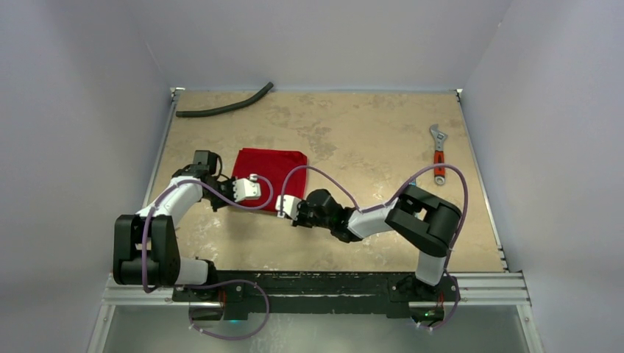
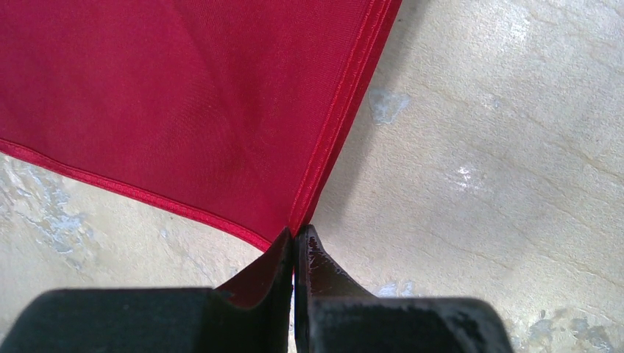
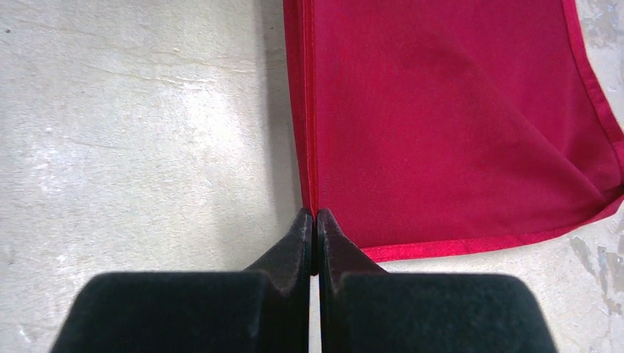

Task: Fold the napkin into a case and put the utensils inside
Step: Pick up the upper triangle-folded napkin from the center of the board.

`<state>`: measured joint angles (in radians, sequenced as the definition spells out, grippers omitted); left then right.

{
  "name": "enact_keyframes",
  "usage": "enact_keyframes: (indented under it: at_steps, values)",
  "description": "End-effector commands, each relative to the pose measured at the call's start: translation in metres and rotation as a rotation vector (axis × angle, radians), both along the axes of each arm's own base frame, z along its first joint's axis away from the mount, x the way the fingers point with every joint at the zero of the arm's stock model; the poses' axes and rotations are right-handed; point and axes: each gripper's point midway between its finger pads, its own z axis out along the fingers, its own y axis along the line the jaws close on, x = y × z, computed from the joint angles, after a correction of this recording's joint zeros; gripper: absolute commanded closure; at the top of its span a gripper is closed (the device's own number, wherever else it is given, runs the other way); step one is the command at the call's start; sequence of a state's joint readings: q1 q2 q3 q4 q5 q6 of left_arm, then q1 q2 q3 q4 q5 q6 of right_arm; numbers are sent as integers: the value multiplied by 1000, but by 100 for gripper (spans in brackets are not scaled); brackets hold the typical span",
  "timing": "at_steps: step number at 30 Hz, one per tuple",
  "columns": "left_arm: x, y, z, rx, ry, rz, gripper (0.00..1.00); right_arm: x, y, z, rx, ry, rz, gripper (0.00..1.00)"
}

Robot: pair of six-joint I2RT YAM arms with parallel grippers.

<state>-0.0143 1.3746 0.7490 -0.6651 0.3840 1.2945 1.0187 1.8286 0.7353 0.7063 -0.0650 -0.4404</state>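
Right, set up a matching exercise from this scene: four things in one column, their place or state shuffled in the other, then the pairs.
Column one:
1. napkin
2. wrench
3. hose
4. left gripper

Column two:
A. black, curved, at the far left corner of the table
B. fingers shut on a corner of red cloth
C. orange-handled, on the far right part of the table
D. red, lying left of centre on the table

Pairs: 1-D, 2-C, 3-A, 4-B.

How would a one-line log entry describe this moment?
left fingers: shut on napkin corner | right fingers: shut on napkin corner | napkin: roughly square, on table
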Motion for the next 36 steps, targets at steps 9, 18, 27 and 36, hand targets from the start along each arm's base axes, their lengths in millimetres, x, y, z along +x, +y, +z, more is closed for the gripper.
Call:
enact_keyframes:
  at_steps: [9, 18, 27, 36]
  values:
    - [18, -11, 30, -73, -42, 9, 100, 5, 18, 75, 133, 6, -61, 100]
    - [9, -18, 60, -118, -47, 17, 100, -8, 5, 80, 130, 53, -60, 100]
    - [-8, -10, 27, -68, -2, 5, 100, -39, 8, 44, 63, 70, 81, 40]
    - [2, -13, 53, -82, -12, -3, 100, -26, 22, 38, 92, -30, 17, 24]
